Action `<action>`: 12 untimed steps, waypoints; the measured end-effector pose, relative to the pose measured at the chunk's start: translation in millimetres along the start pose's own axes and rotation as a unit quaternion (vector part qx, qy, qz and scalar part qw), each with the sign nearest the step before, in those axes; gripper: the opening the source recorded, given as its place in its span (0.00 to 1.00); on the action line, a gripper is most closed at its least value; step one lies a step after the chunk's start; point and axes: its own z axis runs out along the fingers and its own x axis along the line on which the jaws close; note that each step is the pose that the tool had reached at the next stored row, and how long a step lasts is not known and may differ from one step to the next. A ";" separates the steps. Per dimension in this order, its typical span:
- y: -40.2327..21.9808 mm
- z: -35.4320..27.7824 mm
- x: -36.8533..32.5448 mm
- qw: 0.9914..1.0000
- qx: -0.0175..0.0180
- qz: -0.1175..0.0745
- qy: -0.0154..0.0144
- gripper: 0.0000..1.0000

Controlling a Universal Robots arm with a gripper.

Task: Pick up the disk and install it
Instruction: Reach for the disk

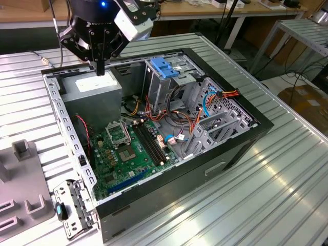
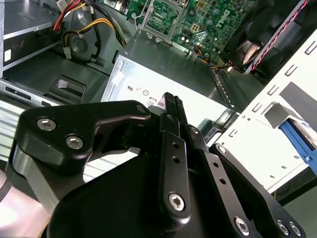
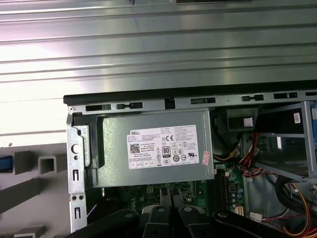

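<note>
My gripper [image 1: 100, 70] hangs over the back corner of the open computer case [image 1: 246, 133], at the exterior view's upper left. Its black fingers [image 2: 171, 104] are pressed together with nothing between them. They point down at the grey power supply box [image 1: 95, 88] with the white sticker [image 3: 163, 148], a little above its top. The disk is not plainly in view. A flat part with a blue edge [image 2: 297, 136] lies just beyond the case's side wall in the second wrist view. I cannot tell whether that is the disk.
A metal cage with a blue plastic top [image 1: 164, 69] stands mid-case, with empty bays [image 1: 215, 120] and loose cables [image 1: 225, 95] beside it. The green motherboard [image 1: 128, 148] covers part of the case floor. A grey fixture [image 1: 20, 174] and a metal bracket [image 1: 74, 207] sit outside the case wall.
</note>
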 end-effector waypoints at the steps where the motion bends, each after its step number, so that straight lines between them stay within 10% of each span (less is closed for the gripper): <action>1: 0.0 0.0 0.1 1.000 0.000 0.000 0.000 0.15; 12: -0.3 -0.1 3.7 1.000 0.000 0.000 0.000 0.15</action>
